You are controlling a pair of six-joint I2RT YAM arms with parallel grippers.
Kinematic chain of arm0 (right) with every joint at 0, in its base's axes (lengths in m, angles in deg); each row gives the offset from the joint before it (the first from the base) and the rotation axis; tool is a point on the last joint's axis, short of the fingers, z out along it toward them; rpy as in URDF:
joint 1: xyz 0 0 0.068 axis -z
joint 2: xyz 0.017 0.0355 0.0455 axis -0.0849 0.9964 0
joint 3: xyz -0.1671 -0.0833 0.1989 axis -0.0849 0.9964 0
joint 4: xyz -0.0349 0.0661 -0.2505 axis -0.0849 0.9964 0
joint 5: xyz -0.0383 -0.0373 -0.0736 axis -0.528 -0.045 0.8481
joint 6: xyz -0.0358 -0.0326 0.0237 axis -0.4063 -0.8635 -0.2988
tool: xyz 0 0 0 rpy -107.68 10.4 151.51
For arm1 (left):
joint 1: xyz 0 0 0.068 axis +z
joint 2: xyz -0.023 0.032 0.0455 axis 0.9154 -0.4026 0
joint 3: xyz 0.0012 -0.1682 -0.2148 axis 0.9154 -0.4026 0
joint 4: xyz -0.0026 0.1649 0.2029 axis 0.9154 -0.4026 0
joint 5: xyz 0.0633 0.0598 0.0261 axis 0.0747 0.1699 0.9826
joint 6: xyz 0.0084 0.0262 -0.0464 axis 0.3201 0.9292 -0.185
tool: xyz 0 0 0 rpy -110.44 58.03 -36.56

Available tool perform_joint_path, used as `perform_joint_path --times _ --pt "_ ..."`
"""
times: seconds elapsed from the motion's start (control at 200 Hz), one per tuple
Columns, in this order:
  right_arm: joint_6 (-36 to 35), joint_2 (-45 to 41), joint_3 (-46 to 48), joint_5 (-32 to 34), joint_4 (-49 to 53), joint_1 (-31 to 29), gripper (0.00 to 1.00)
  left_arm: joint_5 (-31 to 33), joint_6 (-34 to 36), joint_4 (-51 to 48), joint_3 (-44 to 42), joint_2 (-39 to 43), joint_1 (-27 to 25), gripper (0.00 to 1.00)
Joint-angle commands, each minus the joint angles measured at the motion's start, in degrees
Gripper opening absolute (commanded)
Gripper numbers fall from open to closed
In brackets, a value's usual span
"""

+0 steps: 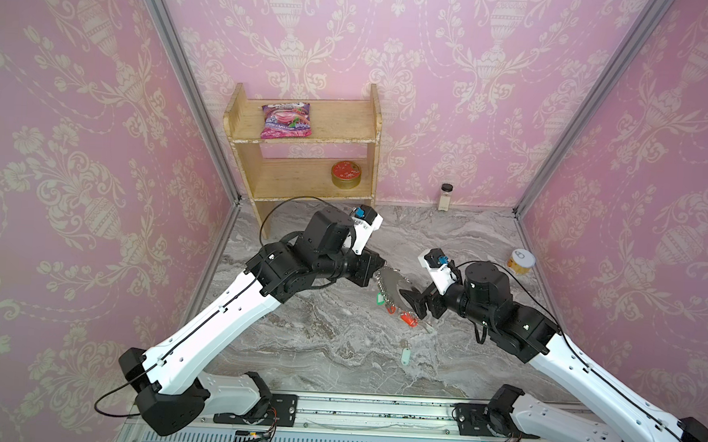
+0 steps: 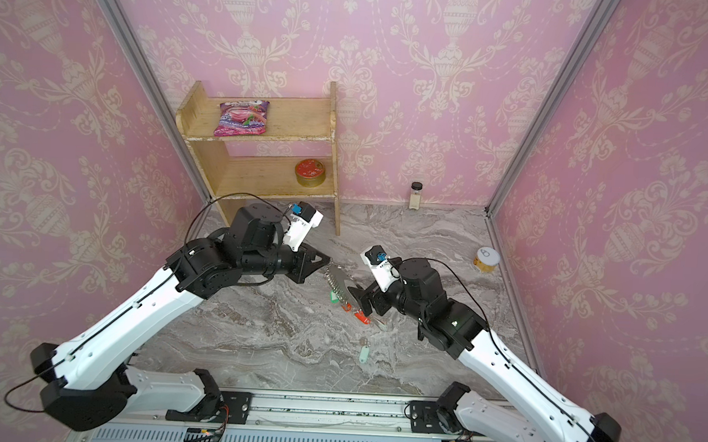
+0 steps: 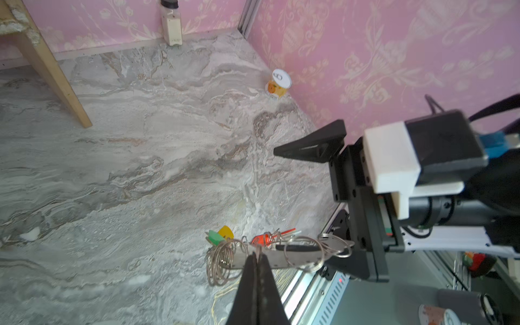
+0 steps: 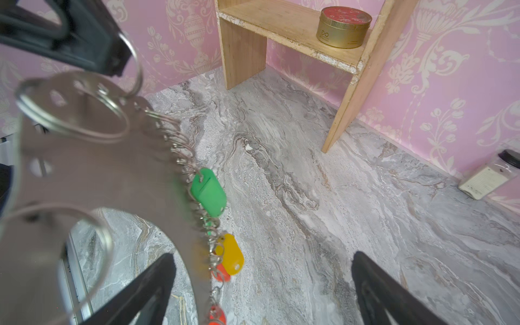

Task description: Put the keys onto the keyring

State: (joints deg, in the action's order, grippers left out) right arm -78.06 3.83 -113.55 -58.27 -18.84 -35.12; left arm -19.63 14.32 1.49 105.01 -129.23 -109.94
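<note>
In both top views, a grey marbled tabletop [image 1: 316, 345] sits inside pink damask walls [image 1: 78, 132], with a wooden shelf [image 1: 304, 178] at upper centre. At mid-frame the left gripper [image 1: 378, 271] is clenched on the rim of the keyring [image 1: 392, 285]. The right gripper [image 1: 413, 303], just beside it, is released. One key lies on the marble at lower centre, apart from the keyring.

Left wrist view: at bottom centre, the pinched fingers [image 3: 247, 281] grip the keyring [image 3: 273, 257].

Right wrist view: jaws wide at the bottom, the keyring [image 4: 98, 174] fills the left, and a green tag [image 4: 208, 192] hangs from it.
</note>
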Motion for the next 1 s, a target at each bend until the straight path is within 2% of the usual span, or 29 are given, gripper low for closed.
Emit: perform_joint_path --times 0.0,0.155,0.29,0.345,0.465,0.55,0.66,0.851,0.996 --pt "0.7 -2.9 1.6 -0.9 -0.3 1.1 1.0 0.7 15.2 -12.9 3.6 -0.9 0.0 0.0" --pt "1.7 -5.9 1.9 -1.6 -0.3 2.5 1.0 2.2 21.9 -12.5 3.6 0.1 -0.4 0.0" --pt "2.2 -6.5 -1.5 -7.0 2.2 3.2 1.0 3.4 27.2 -10.5 1.5 2.0 -0.9 0.0" --pt "3.0 -5.7 -3.1 -7.3 2.6 3.2 1.0 3.5 28.6 -8.3 0.0 3.0 -0.9 0.0" --pt "5.1 -1.3 -6.1 -5.9 4.1 3.2 0.99 0.0 31.2 -4.8 -1.1 3.9 -0.9 0.0" --pt "5.6 1.6 -6.6 -8.6 3.4 3.2 0.94 -2.9 33.1 -2.2 -1.5 4.4 -0.9 0.0" --pt "5.5 1.9 -4.2 -12.1 -2.4 3.2 0.89 -8.9 36.3 1.3 -3.2 5.8 -1.1 0.0" --pt "0.6 2.2 -3.8 -15.9 -5.7 3.2 0.8 -15.0 39.2 12.9 -12.8 11.9 -1.2 0.0" --pt "-5.5 1.3 -4.4 -25.1 -4.3 3.2 0.71 -16.6 40.7 17.9 -16.6 14.2 -1.2 0.0"
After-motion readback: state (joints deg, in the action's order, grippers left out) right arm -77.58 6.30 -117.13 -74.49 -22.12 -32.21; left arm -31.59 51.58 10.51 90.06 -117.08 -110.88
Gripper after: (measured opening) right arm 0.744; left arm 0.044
